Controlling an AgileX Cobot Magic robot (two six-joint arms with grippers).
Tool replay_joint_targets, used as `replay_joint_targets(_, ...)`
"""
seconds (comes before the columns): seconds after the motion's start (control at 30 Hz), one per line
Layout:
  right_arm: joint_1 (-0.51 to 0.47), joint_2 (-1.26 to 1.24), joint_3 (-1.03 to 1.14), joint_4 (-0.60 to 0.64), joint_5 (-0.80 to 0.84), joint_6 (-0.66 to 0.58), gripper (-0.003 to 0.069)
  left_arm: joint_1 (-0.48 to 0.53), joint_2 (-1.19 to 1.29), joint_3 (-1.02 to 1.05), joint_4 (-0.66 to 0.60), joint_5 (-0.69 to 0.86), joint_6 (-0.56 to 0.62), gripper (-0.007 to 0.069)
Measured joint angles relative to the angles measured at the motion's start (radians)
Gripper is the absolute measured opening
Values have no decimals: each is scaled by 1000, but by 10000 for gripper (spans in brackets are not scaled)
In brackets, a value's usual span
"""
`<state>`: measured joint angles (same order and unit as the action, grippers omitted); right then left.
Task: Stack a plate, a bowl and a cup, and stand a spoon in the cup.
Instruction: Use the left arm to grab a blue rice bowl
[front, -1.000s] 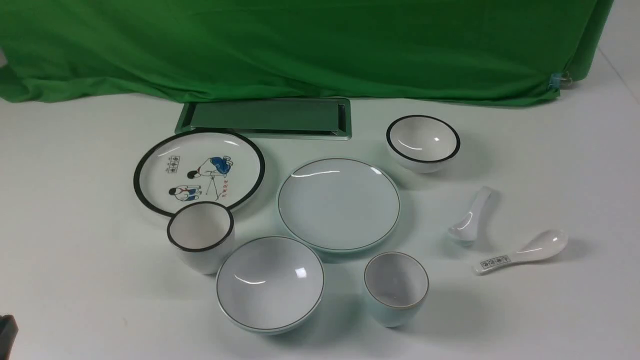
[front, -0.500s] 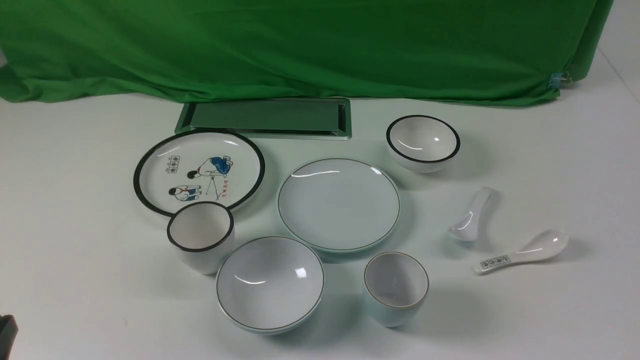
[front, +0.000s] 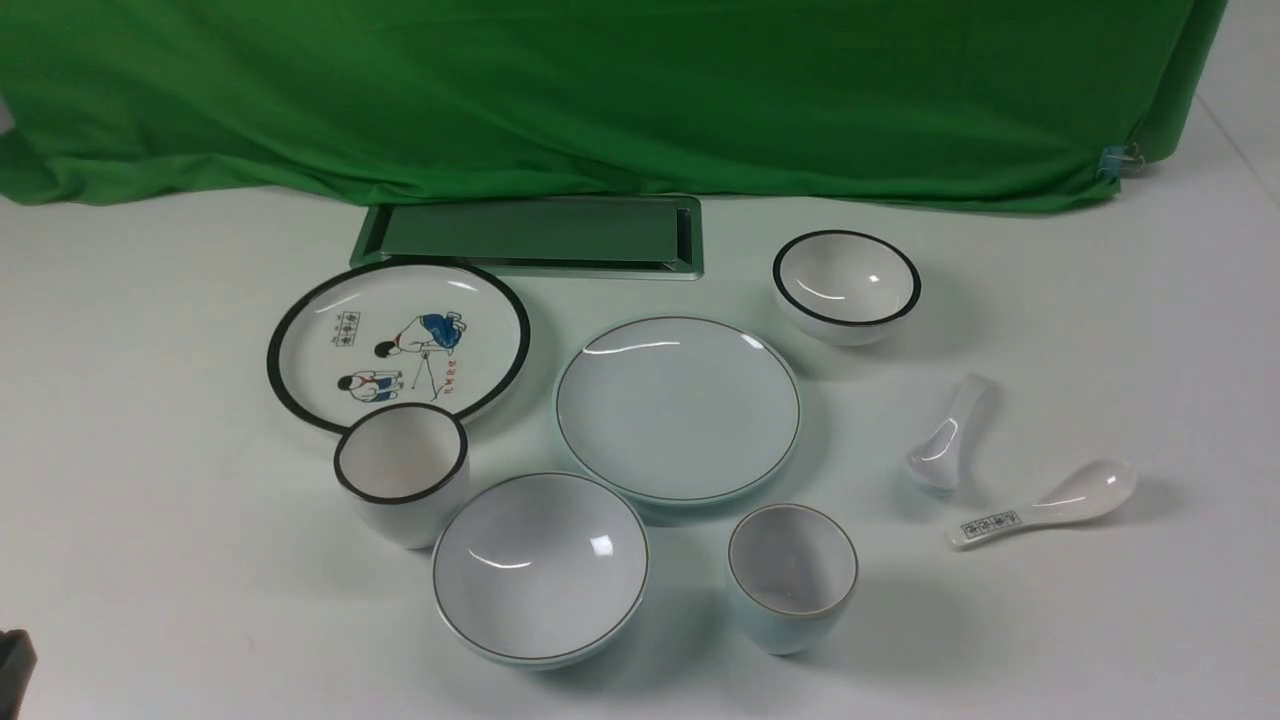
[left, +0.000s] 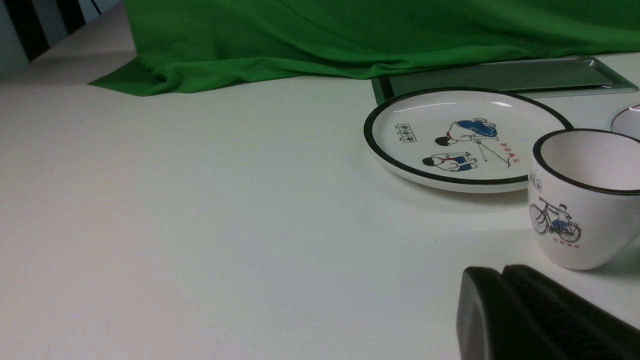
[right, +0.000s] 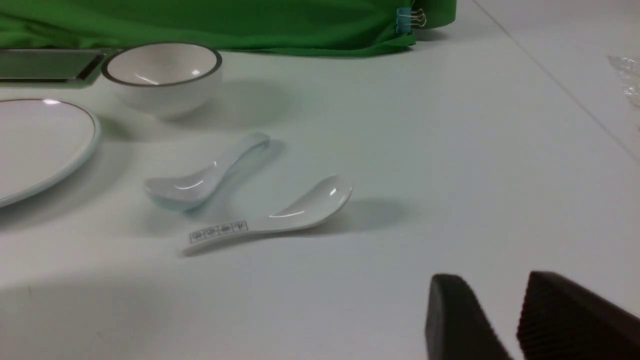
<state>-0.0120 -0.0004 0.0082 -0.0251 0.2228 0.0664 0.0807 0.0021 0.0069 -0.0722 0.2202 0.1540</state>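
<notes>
Celadon plate (front: 677, 408) central, bowl (front: 540, 565) rim just beside — spoon (front: 947, 437) well apart, rightward.

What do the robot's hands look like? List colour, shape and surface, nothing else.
Both are matte black. The left hand shows two thick fingers with rounded tips. The right hand shows two tapering fingers, one with a finely ribbed pad. No cables or markings show.

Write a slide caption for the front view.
Pale blue-green plate, bowl, cup and spoon sit unstacked on a white table before a green cloth.
</notes>
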Motion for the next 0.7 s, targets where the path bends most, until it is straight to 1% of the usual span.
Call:
replay_joint_targets(0.47, 0, 0, 0, 0, -1, 0, 242, 0, 0, 0, 0, 0, 0, -29)
replay_joint_targets(0.53, 0, 0, 0, 0, -1, 16, 242, 0, 0, 0, 2, 0, 0, -29)
replay_joint_targets(0.6, 0, 0, 0, 1, -1, 54, 242, 0, 0, 0, 14, -1, 5, -29)
replay_joint_targets(0.63, 0, 0, 0, 9, -1, 106, 242, 0, 0, 0, 21, -11, 6, -29)
replay_joint_targets(0.67, 0, 0, 0, 31, -1, 214, 242, -1, 0, 0, -5, -37, -8, -29)
replay_joint_targets(0.7, 0, 0, 0, 53, -1, 333, 242, -1, 0, 0, -56, -69, -40, -29)
